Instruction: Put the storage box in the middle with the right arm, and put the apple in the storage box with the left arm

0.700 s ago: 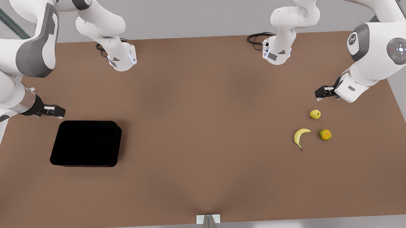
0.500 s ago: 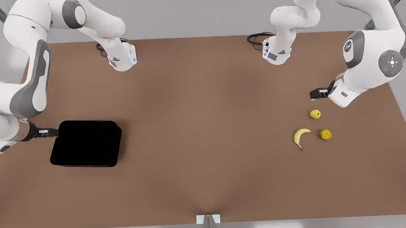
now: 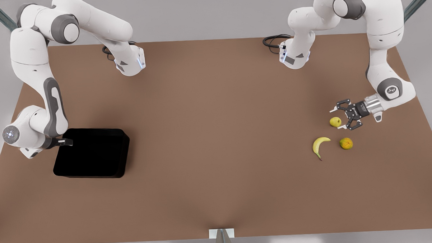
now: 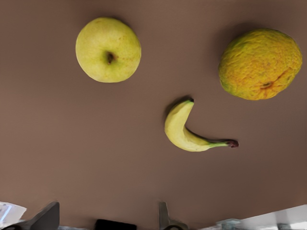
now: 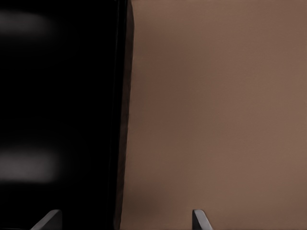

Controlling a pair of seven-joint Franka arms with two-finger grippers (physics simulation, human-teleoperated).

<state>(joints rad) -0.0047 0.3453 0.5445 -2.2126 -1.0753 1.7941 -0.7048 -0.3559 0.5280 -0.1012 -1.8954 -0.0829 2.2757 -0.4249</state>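
Black-walled and unmoved, the storage box (image 3: pixel 91 153) now has the open right gripper (image 3: pixel 66 142) straddling its edge, while the left gripper (image 3: pixel 343 116) has dropped, fingers spread, beside the apple (image 3: pixel 335 122), so both grasps look imminent.

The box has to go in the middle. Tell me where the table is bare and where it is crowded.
The table is bare across its whole middle, between the storage box and the fruit. It is crowded at the front view's right: the apple, banana and mottled fruit lie close together, with the open left claw beside the apple. The open right claw straddles the box's wall.
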